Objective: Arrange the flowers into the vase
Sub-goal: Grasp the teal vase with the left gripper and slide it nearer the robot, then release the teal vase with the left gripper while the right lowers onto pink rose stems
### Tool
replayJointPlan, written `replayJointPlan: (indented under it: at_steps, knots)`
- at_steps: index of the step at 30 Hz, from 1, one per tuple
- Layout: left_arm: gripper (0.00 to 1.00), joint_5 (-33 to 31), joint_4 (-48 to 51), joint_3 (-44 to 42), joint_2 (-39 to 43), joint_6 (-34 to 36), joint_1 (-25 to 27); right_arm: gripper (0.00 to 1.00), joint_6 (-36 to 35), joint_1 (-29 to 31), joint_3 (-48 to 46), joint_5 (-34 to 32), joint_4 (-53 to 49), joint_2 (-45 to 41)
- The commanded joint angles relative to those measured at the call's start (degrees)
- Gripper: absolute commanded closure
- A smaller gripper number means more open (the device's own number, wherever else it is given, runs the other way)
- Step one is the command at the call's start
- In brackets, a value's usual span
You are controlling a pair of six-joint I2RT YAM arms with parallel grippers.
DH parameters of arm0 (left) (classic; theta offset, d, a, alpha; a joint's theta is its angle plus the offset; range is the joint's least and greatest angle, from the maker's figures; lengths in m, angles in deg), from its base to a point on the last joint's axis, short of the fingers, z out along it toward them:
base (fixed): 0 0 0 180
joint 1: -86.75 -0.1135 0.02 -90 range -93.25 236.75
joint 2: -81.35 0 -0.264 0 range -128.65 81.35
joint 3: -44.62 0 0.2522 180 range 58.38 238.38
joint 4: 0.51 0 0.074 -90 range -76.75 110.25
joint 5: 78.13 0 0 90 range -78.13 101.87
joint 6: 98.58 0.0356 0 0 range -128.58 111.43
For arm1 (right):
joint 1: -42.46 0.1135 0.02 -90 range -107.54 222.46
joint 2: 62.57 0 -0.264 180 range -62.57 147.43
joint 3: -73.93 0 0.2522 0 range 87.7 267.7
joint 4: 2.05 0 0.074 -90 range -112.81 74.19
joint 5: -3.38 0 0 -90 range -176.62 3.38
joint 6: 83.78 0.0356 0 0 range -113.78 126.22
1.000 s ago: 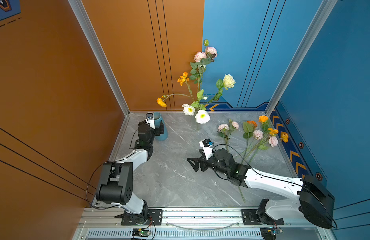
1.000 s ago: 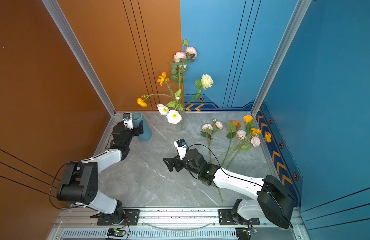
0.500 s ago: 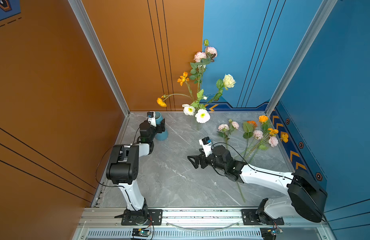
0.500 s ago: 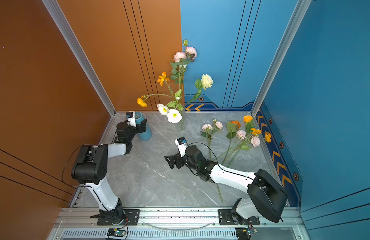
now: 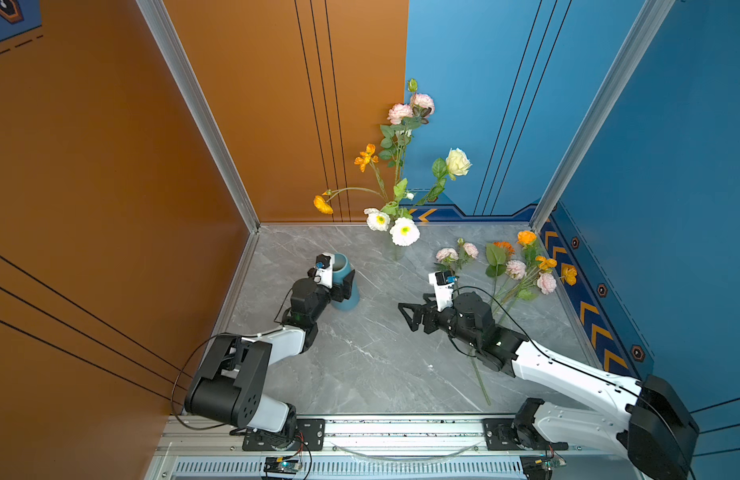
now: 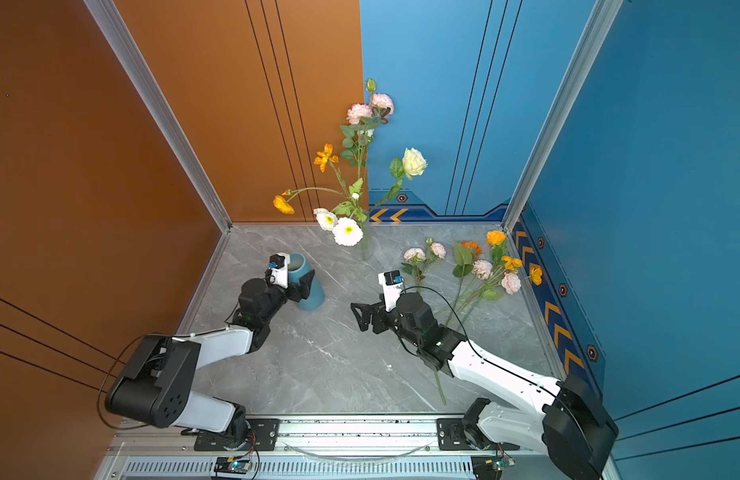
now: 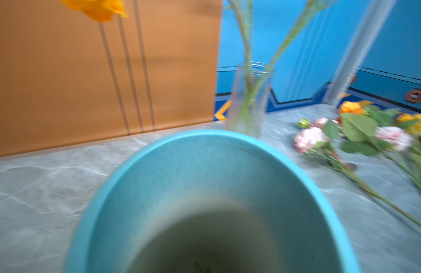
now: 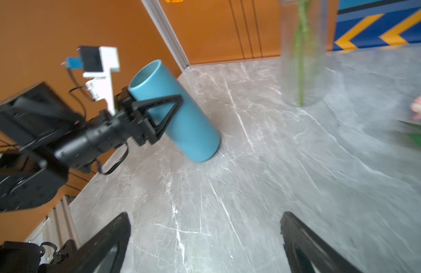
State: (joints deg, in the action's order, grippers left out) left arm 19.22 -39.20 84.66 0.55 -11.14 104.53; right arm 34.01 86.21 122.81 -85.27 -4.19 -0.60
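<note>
A blue cylindrical vase (image 5: 348,297) (image 6: 311,297) stands upright on the grey table, its empty mouth (image 7: 204,165) facing the left wrist camera. My left gripper (image 5: 341,286) is shut on its upper half; one black finger (image 8: 165,111) lies along its side. A clear glass vase (image 5: 395,249) (image 8: 301,59) at the back holds several flowers (image 5: 404,231). More flowers (image 5: 515,270) (image 7: 358,132) lie loose on the table at the right. My right gripper (image 5: 407,318) (image 8: 204,224) hangs open and empty over the middle.
Orange wall (image 5: 110,187) closes the left and blue wall (image 5: 671,208) the right and back. One long green stem (image 5: 482,382) runs under my right forearm toward the front rail (image 5: 401,428).
My left gripper has closed on the blue vase and moved it, still upright, to the right and toward the front rail. The right gripper has moved a little to the right.
</note>
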Motion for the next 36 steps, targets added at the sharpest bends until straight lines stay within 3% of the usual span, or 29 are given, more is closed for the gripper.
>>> replayJointPlan:
  at_steps: [1, 7, 14, 23, 29, 36]
  knots:
    - [0.59, -3.99, -3.61, -2.2, 7.89, 2.08, 9.37, 0.0, 4.34, -2.7, -5.46, -4.3, -12.44, -7.91]
    - [0.59, -11.76, 1.93, -4.67, 14.71, 4.27, 26.38, 0.0, 7.36, -6.2, -11.03, -9.15, -27.47, -25.85]
    - [0.59, -15.24, 2.07, -2.2, 11.45, 3.53, 36.17, 0.0, 10.95, -8.02, -13.39, -8.84, -33.94, -34.89]
    - [0.57, -14.66, 1.99, -0.83, 9.04, 0.17, 37.35, 0.0, 11.06, -7.74, -12.27, -8.35, -33.35, -31.87]
    - [0.56, -10.89, 2.08, 0.85, 8.03, -4.76, 37.01, 0.0, 10.9, -7.71, -12.83, -8.28, -30.54, -30.36]
    - [0.51, -8.44, 2.24, 0.78, 5.74, -3.76, 37.7, 0.0, 10.7, -7.73, -13.03, -8.3, -29.94, -29.44]
